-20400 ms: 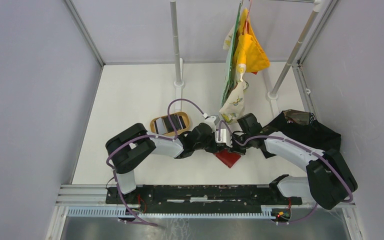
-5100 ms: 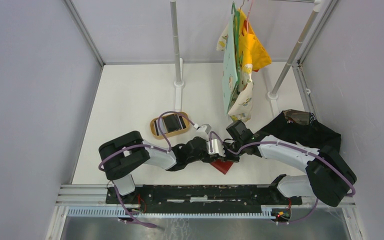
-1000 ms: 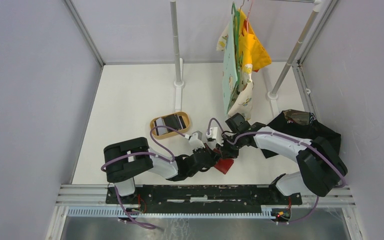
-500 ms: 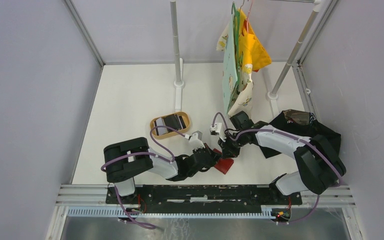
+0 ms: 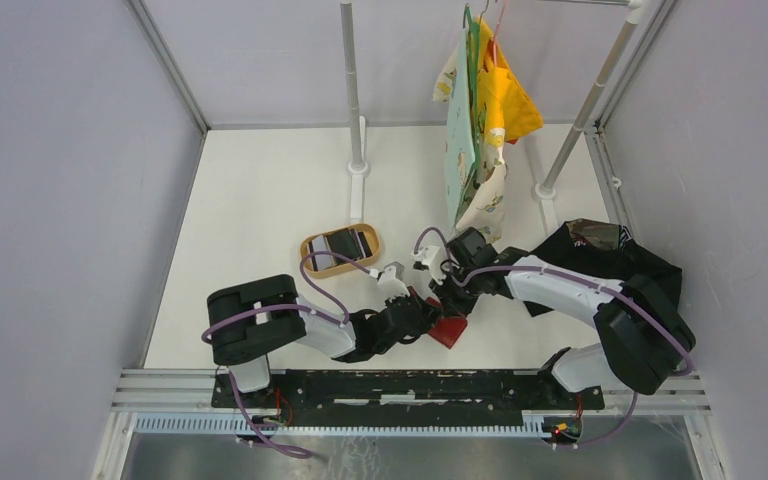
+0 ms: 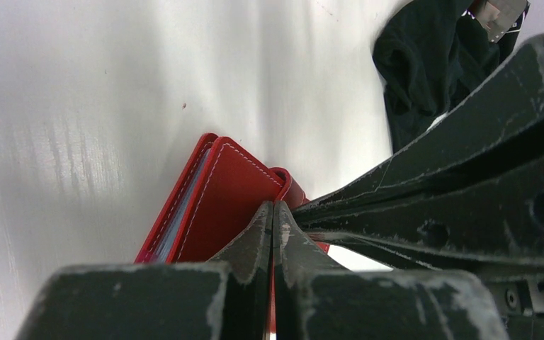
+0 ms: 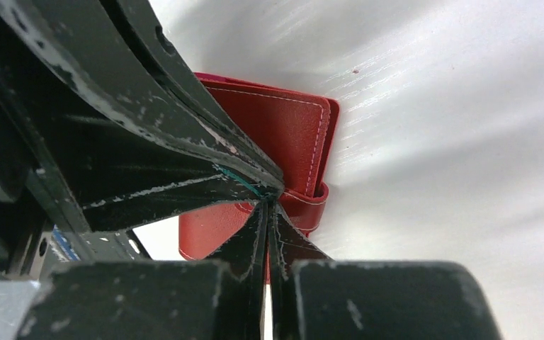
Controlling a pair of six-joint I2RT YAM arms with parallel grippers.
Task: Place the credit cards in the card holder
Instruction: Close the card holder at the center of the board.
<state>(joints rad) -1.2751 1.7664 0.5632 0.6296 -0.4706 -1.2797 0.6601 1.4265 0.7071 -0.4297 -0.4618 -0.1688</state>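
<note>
Diagonally askew — card holder (image 6: 219, 205), tab end between left pincer (image 6: 273, 209) and right pincer (image 7: 269, 202), both clamped on it.

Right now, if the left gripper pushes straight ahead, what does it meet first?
The red wallet: the left gripper points right at its snap tab, probably touching. The right gripper crowds in beside.

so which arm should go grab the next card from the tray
Left, likely. The tray holding the credit cards lies on the left arm's side of the card holder. The left end effector and right end effector are both shut at the holder, so the left has the shorter, uncrossed path.
</note>
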